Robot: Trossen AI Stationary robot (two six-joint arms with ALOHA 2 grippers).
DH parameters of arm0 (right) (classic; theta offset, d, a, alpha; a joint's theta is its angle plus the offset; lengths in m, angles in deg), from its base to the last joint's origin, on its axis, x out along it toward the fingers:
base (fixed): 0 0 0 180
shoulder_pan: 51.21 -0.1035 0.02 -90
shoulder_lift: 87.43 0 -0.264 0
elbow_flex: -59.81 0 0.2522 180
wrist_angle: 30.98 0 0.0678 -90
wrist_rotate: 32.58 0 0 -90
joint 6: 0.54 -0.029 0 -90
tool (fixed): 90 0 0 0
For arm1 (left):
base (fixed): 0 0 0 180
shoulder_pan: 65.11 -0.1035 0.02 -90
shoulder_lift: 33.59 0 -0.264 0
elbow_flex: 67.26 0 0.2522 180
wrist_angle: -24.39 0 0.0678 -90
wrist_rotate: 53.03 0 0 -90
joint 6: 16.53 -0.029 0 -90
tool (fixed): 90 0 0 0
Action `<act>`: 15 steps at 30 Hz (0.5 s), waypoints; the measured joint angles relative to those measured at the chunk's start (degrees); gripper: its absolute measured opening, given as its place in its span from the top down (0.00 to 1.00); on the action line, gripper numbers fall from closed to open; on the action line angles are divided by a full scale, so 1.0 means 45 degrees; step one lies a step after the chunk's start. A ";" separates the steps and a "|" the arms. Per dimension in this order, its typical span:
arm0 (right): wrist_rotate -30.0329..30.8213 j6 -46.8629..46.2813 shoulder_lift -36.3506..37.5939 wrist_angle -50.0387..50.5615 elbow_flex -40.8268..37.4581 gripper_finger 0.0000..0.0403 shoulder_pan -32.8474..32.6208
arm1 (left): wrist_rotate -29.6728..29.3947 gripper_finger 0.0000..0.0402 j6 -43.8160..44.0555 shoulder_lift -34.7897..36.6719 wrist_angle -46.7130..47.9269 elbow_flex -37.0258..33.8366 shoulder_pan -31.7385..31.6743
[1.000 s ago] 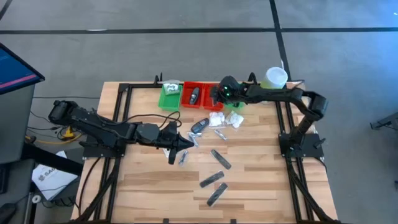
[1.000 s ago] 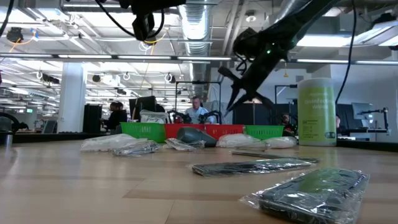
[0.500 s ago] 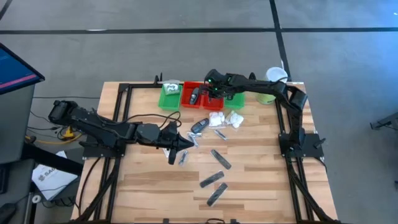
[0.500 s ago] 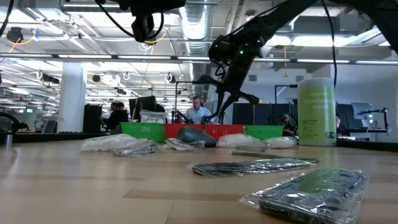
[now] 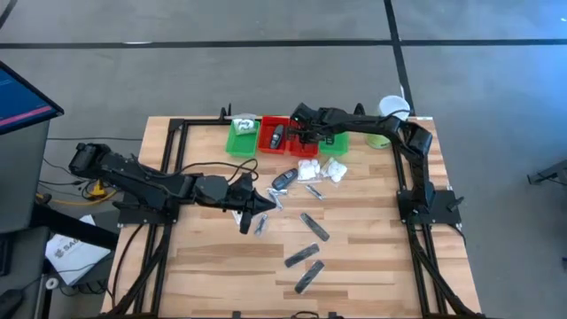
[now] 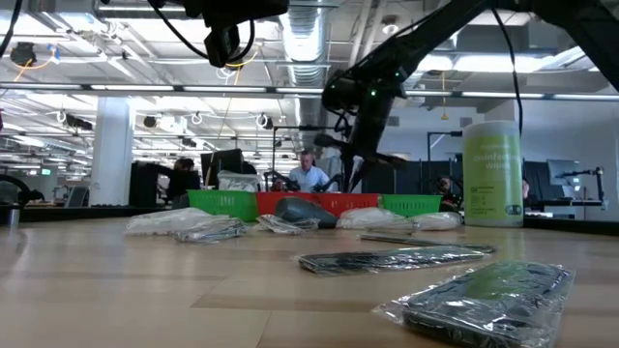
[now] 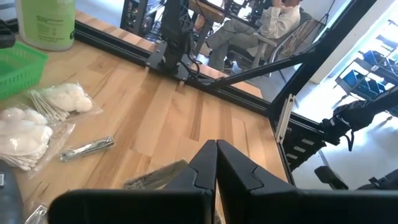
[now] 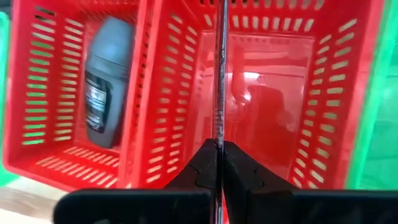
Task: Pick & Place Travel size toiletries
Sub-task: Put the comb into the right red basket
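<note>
My right gripper (image 5: 299, 135) points steeply down over the two red trays (image 5: 288, 137) at the far edge, shut on a thin silvery toiletry (image 8: 218, 74) seen edge-on. The left red tray holds a black oval piece (image 8: 102, 81). On the table lie another black oval piece (image 5: 283, 180), white packets (image 5: 309, 168), silvery tubes (image 5: 313, 190) and dark grey bars (image 5: 314, 227). My left gripper (image 5: 268, 208) is shut on nothing, held above the table's middle left. My right gripper pinches the thin silvery toiletry (image 8: 218, 134) between its two fingers. It comes from above, slanting down. The toiletry runs on past the fingertips, lifted clear over the right red tray (image 8: 273, 87).
Green trays (image 5: 241, 137) (image 5: 336, 142) flank the red ones; the left one holds white packets. A tall pale green canister (image 5: 388, 115) stands at the far right corner. Black frame rails run along the table's sides. The near left part of the tabletop is bare wood.
My right gripper has shifted only slightly at the far edge, staying over the right red tray. It has tipped more steeply down and sunk a little, still shut on the silvery toiletry.
</note>
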 joint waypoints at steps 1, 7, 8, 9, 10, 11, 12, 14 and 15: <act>0.0033 0.0004 0.0003 0.0024 0.0000 1.00 -0.0010 | 0.0001 1.00 0.0000 0.0000 0.0001 0.0000 0.0000; 0.0238 0.0026 -0.0019 0.0205 0.0000 1.00 0.0151 | -0.0002 1.00 0.0048 0.0000 0.0106 0.0000 0.0034; 0.0243 0.0024 -0.0019 0.0203 0.0000 1.00 0.0189 | -0.0005 1.00 0.0059 0.0000 0.0101 0.0000 0.0061; 0.0256 0.0017 -0.0019 0.0184 0.0000 1.00 0.0225 | 0.0000 1.00 0.0063 0.0000 0.0100 0.0000 0.0070; 0.0288 0.0061 -0.0019 0.0150 0.0000 1.00 0.0282 | 0.0005 1.00 0.0068 0.0000 0.0103 0.0000 0.0078; 0.0289 0.0104 -0.0019 0.0152 0.0000 1.00 0.0302 | 0.0005 1.00 0.0083 0.0000 0.0103 0.0000 0.0078; 0.0296 0.0137 -0.0019 0.0201 0.0000 1.00 0.0344 | 0.0005 1.00 0.0092 0.0001 0.0099 0.0000 0.0078; 0.0289 0.0186 -0.0024 0.0356 0.0000 1.00 0.0345 | 0.0002 1.00 0.0097 0.0000 0.0102 0.0000 0.0078; 0.0287 0.0190 -0.0029 0.0328 0.0000 1.00 0.0345 | 0.0000 1.00 0.0097 0.0004 0.0098 0.0000 0.0078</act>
